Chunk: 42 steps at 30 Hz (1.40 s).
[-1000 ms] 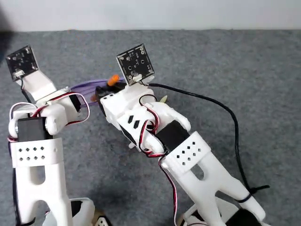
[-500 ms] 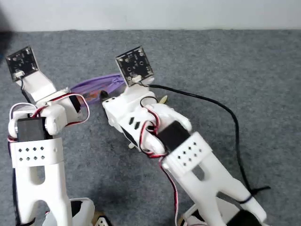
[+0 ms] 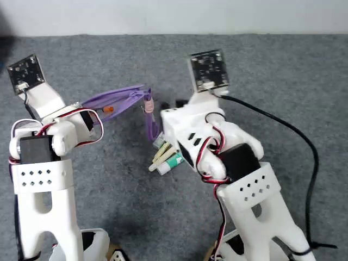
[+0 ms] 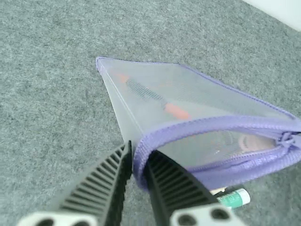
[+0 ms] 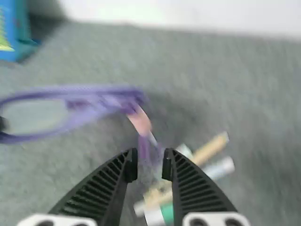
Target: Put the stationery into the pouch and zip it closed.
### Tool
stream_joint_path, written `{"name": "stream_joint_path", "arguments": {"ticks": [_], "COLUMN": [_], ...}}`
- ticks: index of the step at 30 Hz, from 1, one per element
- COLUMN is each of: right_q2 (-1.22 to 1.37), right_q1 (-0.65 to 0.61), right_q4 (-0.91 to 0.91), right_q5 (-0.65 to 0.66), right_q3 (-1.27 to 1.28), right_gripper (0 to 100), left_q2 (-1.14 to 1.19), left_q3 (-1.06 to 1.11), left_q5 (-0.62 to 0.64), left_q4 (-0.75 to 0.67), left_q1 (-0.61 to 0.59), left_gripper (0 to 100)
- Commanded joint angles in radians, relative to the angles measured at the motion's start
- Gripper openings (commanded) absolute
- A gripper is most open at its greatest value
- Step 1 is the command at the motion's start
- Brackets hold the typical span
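the task is partly done at best. the pouch (image 4: 188, 99) is off the table (image 3: 283, 81) at one end, where the left gripper (image 4: 138, 165) is clamped on the purple zip edge at its corner. through the clear wall one pen (image 4: 175, 110) with an orange part lies inside the pouch. i cannot make out whether anything more is in there. the rest of the stationery (image 3: 166, 159), a small heap of pens and a green-and-white stick, lies on the table just beside the pouch, below its zip end, so most of the loading is left to do. the right gripper (image 5: 146, 165) is at that same end of the pouch, its jaws part open with the purple strap (image 3: 150, 122) of the zip pull ahead of them. it doesn't look pinched on the strap yet, though that view is blurred. the pouch's mouth reads as an open loop, so the zip is not closed. what remains, as i judge it, is to get the heap into the pouch, then run the zip along to the held corner.
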Motion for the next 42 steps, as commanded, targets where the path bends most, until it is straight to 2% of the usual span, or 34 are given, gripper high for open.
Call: {"name": "stream_joint_path", "arguments": {"ticks": [1, 8, 13, 23, 32, 42], "right_q2": [0.050, 0.331, 0.549, 0.868, 1.043, 1.058], "right_q1": [0.041, 0.038, 0.036, 0.038, 0.045, 0.044], "right_q4": [0.111, 0.209, 0.278, 0.294, 0.272, 0.183], "right_q5": [-0.052, -0.207, -0.285, -0.287, -0.288, -0.288], "right_q3": [0.018, 0.021, -0.087, -0.377, -0.404, -0.404], "right_gripper": [8.7, 9.9, 22.9, 22.1, 22.1, 22.1], "left_q2": [-0.008, -0.008, -0.009, -0.009, -0.009, -0.003], "left_q3": [-0.036, -0.035, -0.036, -0.036, -0.036, -0.036], "left_q5": [0.015, 0.015, 0.015, 0.015, 0.015, 0.015], "left_q4": [0.003, 0.054, 0.098, 0.098, 0.098, 0.097], "left_q1": [-0.003, -0.008, -0.008, -0.008, -0.008, -0.008], "left_gripper": [1, 1, 1, 1, 1, 1]}}
